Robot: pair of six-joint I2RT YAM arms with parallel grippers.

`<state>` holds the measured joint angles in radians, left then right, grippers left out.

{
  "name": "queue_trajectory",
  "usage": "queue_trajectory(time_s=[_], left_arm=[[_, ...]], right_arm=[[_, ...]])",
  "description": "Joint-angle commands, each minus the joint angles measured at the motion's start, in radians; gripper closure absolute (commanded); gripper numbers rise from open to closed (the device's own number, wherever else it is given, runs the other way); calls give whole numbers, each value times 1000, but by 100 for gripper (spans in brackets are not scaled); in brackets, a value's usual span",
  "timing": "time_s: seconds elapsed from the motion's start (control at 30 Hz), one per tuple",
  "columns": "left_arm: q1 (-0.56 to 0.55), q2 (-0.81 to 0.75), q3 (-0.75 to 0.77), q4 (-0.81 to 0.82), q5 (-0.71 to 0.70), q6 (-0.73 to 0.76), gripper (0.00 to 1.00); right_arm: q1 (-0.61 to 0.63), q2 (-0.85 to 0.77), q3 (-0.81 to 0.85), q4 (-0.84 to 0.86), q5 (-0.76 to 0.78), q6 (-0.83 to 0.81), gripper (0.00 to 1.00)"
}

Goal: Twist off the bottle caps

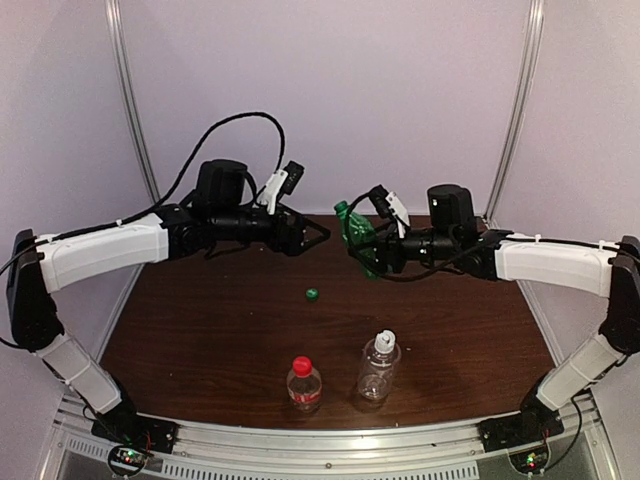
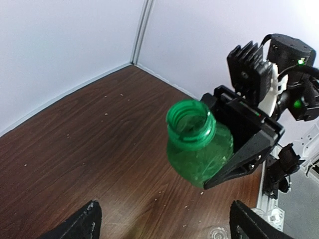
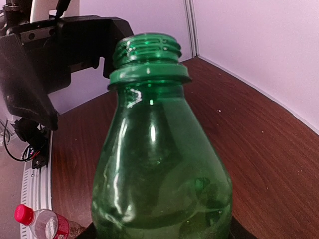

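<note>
- Bottle caps status: one down, two to go by the look of it. The green cap (image 1: 312, 294) is off and lying loose on the bench (image 1: 200, 330), roughly dead centre.
- Its green bottle (image 1: 352, 228) is up in the air at about 1 o'clock from that cap. It's tilted, with its bare threaded neck pointing toward the left arm. The right end effector (image 1: 368, 250) is clamped round the body, so that one's got a firm hold.
- Meanwhile the left end effector (image 1: 316, 236) sits at about 12 o'clock from the loose cap, just short of the bottle mouth. Its fingers are spread wide with nothing between them. The left wrist view agrees: empty gap, open neck straight ahead.
- Down at 6 o'clock from the green cap, near the front edge, the short bottle with the red label (image 1: 303, 388) stands upright with its red cap (image 1: 302, 365) on.
- At that one's 3 o'clock is the ribbed clear bottle (image 1: 377, 372), white-grey cap (image 1: 385, 341) on too.
- My guess: the green bottle gets set down, then it's the same routine for the other two.
</note>
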<state>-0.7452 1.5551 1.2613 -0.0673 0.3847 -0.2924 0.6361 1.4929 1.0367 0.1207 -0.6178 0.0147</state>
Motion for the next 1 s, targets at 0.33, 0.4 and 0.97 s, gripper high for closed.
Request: queue_trajectory(time_s=[0.33,0.4,0.97], left_arm=[[9,204,234,94,313,-194,23],[10,212,238,106,327,-205,30],[45,216,207,166,366,-228,99]], right_arm=[[-3,20,20,22,-188,-1,45],[-3,19,22,17,-186,-1,45],[-3,43,39,-29,-111,-24,24]])
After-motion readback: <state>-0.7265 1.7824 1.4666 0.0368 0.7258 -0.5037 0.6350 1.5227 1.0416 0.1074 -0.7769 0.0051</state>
